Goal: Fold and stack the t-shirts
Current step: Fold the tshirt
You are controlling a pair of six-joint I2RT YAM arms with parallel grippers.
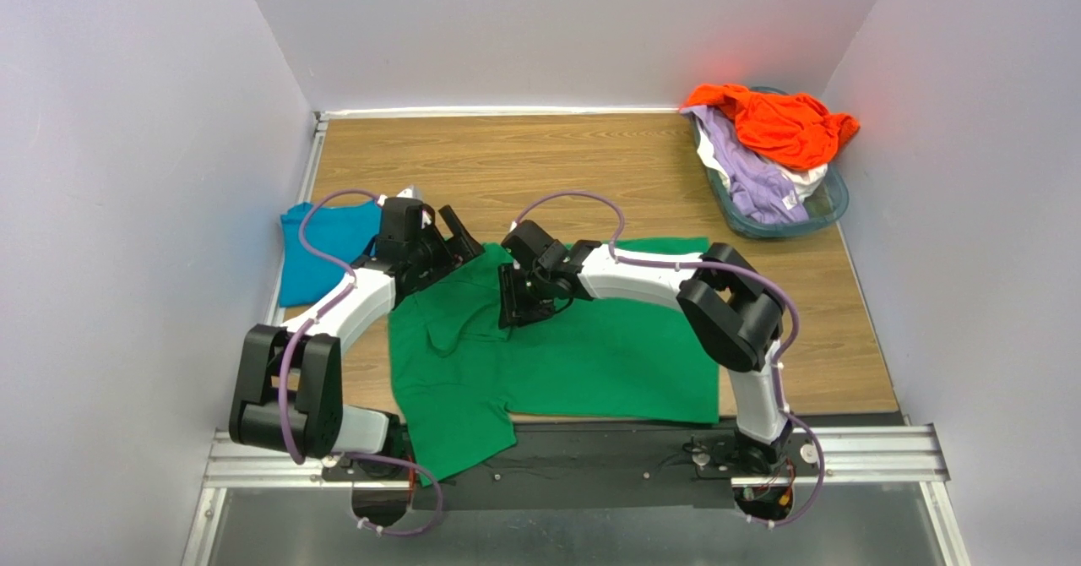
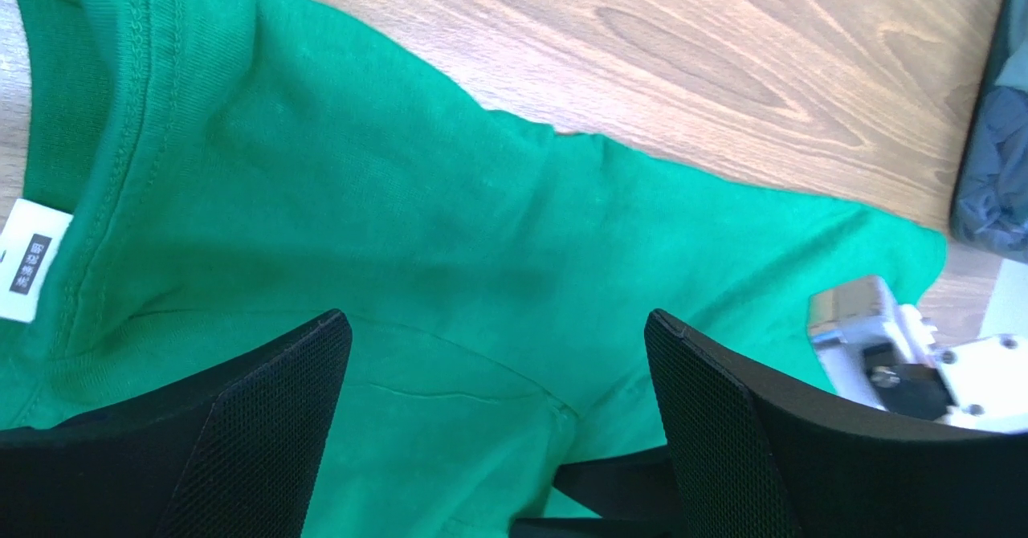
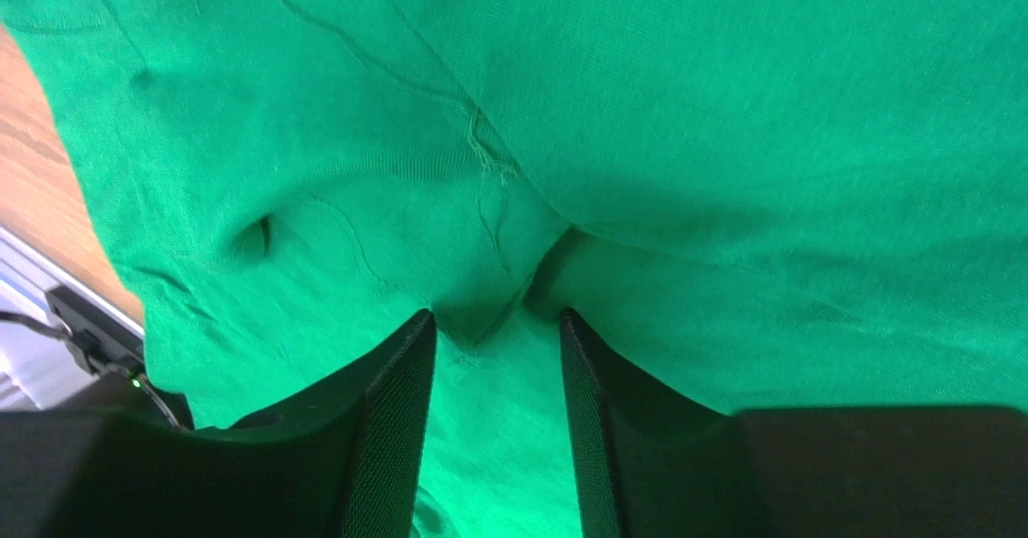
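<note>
Right pincer (image 3: 495, 321): fingers drawn close, nothing clamped between them, the green shirt (image 3: 724, 141) beneath. Left pincer (image 2: 495, 321): held wide apart above the same shirt near its collar, nothing gripped. Green shirt: spread on the desk (image 1: 571, 161), not yet folded. Teal shirt (image 1: 324, 256): laid at the left edge, judged already folded. Orange shirt (image 1: 774, 123) and lavender shirt (image 1: 749, 176): heaped in the basket (image 1: 822, 211), judged still to be done.
</note>
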